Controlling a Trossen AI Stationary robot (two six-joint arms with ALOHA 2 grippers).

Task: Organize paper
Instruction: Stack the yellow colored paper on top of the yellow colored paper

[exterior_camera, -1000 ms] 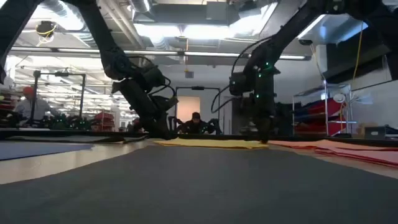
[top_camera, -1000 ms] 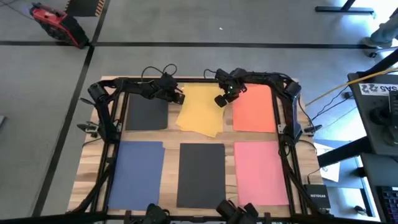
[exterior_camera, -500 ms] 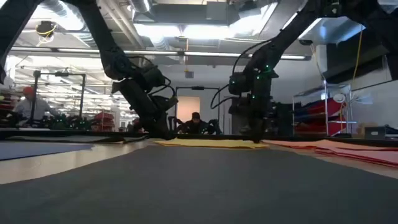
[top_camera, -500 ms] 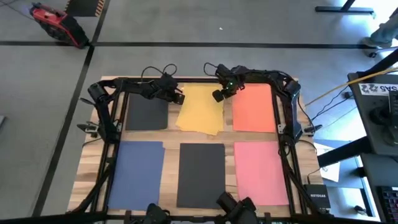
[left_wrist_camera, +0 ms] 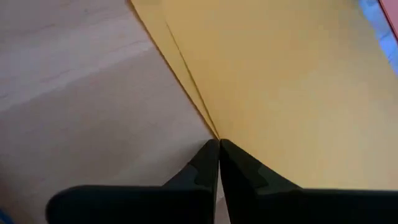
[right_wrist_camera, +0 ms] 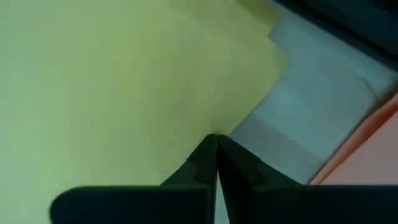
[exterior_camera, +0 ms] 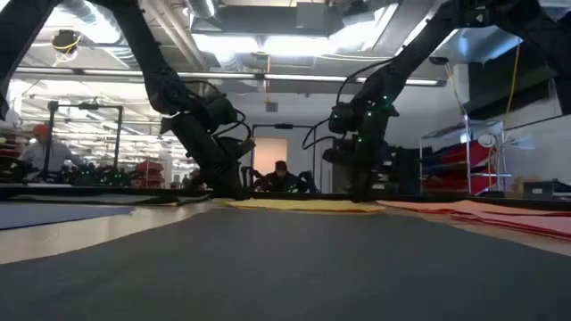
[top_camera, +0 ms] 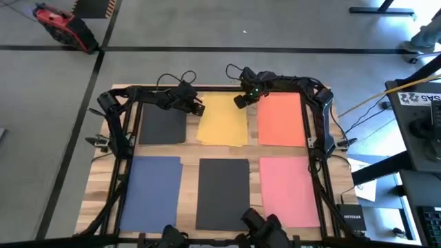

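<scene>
Pale wooden tabletop [top_camera: 186, 155] carries six sheets of matte paper in two rows of three.

Near row, well apart from both sets of fingers: blue rectangular sheet [top_camera: 151, 191] on the left arm's side, dark grey-black rectangular sheet [top_camera: 222, 193] in the middle, pink rectangular sheet [top_camera: 289, 190] on the right arm's side.

Far row: second dark grey-black sheet [top_camera: 162, 127] lies just beside the left fingers, on their outer side. Yellow paper [top_camera: 222, 121] lies between the two grippers. Left wrist view shows two yellow edges slightly fanned, so more than one sheet in that pile [left_wrist_camera: 280, 74]. Orange rectangular sheet [top_camera: 280, 119] lies just beside the right fingers, on their outer side; a strip of bare table separates it from the yellow paper [right_wrist_camera: 106, 87] in the right wrist view.

Left gripper [top_camera: 198, 108] sits low at the yellow pile's far corner on the left arm's side. Fingertips pressed together [left_wrist_camera: 217, 144], tips right at the yellow edge. Cannot tell whether paper is pinched between them.

Right gripper [top_camera: 239, 102] sits at the opposite far corner of the yellow pile. Fingers together [right_wrist_camera: 215, 138], tips on the yellow edge beside the bare strip. Again cannot tell whether any paper is caught.
</scene>
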